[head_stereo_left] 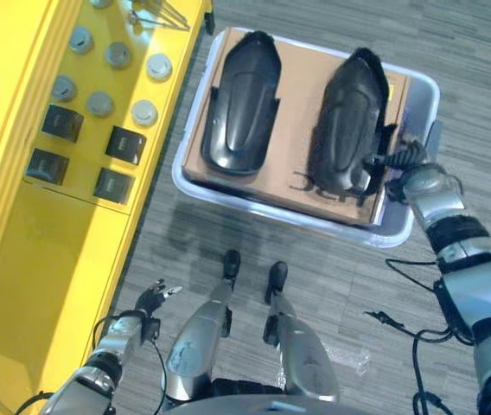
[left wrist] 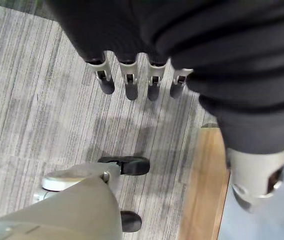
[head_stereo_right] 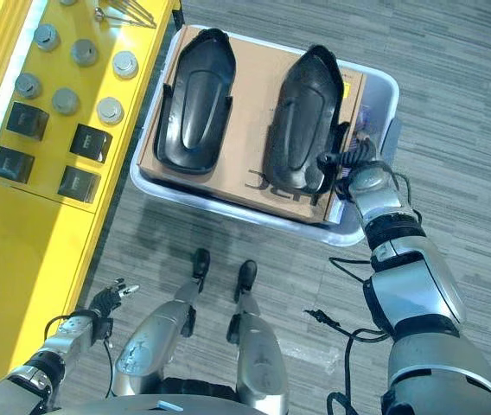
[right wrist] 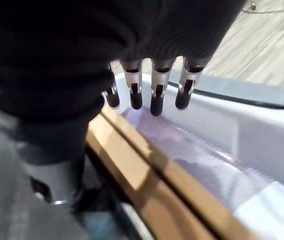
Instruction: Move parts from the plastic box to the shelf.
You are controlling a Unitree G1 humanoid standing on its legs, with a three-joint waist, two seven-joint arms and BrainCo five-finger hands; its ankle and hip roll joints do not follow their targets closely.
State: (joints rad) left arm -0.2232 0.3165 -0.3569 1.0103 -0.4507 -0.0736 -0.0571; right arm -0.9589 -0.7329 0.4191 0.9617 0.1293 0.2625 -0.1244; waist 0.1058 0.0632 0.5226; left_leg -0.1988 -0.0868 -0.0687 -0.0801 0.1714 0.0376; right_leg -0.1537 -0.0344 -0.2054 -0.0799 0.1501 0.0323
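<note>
1. Your right robot hand [head_stereo_right: 349,166] sits at the lower right corner of the box [head_stereo_right: 382,91], just beside the right part [head_stereo_right: 304,117]; its fingers [right wrist: 156,95] hang straight, holding nothing.
2. That part's long axis runs up the frame, away from you; the left part [head_stereo_right: 192,99] lies parallel, further left.
3. Your left robot hand [head_stereo_left: 153,298] idles at lower left, relaxed, well apart from the box.
4. Both parts rest on cardboard [head_stereo_right: 254,177] in the box on the floor.
5. The yellow shelf [head_stereo_left: 21,259], left of frame, has bare room in its lower half.
</note>
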